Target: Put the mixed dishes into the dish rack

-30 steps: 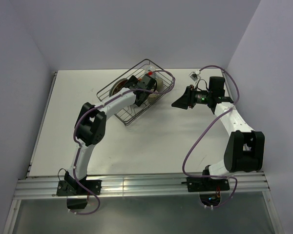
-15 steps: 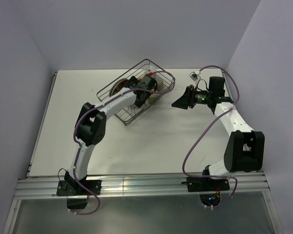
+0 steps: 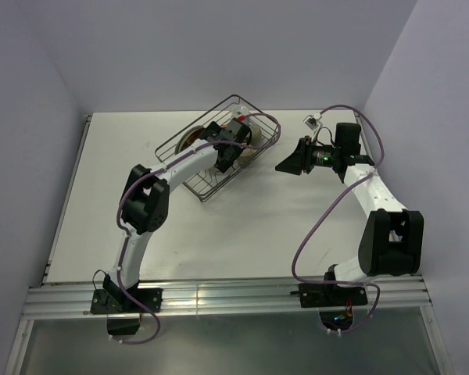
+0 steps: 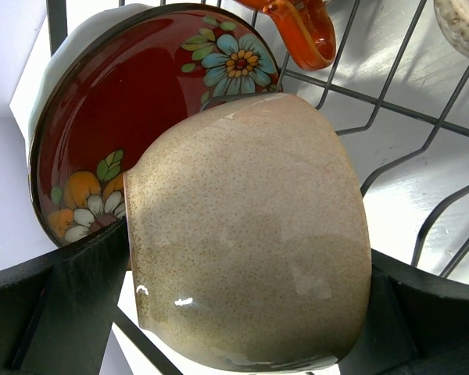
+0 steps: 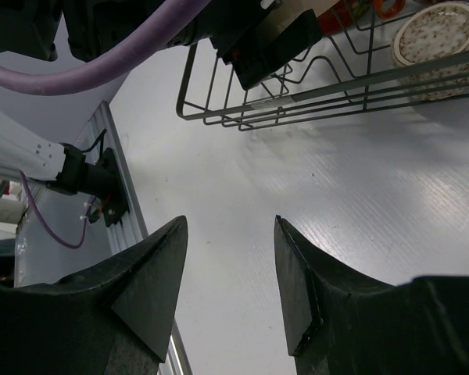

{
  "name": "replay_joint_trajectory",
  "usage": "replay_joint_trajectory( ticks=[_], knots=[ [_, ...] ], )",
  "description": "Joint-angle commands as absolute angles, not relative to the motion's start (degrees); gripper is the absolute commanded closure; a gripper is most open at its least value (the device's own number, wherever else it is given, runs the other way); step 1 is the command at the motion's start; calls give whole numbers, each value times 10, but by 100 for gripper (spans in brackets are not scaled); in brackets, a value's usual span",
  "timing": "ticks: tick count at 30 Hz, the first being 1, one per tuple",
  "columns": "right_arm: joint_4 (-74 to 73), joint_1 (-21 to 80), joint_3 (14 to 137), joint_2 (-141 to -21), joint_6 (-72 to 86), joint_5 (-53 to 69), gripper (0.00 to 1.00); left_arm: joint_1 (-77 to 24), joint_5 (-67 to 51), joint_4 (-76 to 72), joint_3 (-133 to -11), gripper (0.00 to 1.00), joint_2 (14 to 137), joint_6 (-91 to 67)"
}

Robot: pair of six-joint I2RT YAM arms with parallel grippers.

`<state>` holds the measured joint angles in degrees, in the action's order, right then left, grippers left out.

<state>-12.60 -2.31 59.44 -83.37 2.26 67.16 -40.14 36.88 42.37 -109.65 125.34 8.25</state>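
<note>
Inside the dish rack (image 3: 207, 187), at the upper centre of the overhead view, the left gripper (image 4: 242, 312) is open around a beige cup (image 4: 250, 234) lying on its side, rim toward frame left. Close behind it stands the red floral plate (image 4: 117, 117), with a pale plate edge (image 4: 43, 70) behind that at upper left. The orange-red mug (image 4: 301, 23) hangs in at the top, and a speckled cup (image 4: 463, 23) sits in the upper right corner. Rack wires cross the right side. The right gripper (image 5: 230, 234) is half open and holds nothing over bare table (image 5: 359, 203), apart from the rack's right rim
</note>
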Motion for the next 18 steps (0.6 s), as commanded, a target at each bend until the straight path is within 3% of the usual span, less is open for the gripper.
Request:
replay_joint_trajectory(
  ticks=[1, 18],
  knots=[
    [-101, -28, 589, -815, 20, 683, 44, -415, 329, 425, -1126, 1, 1201, 71],
    [-103, -30, 589, -816, 19, 684, 44, -415, 409, 389, -1123, 1, 1217, 77]
  ],
)
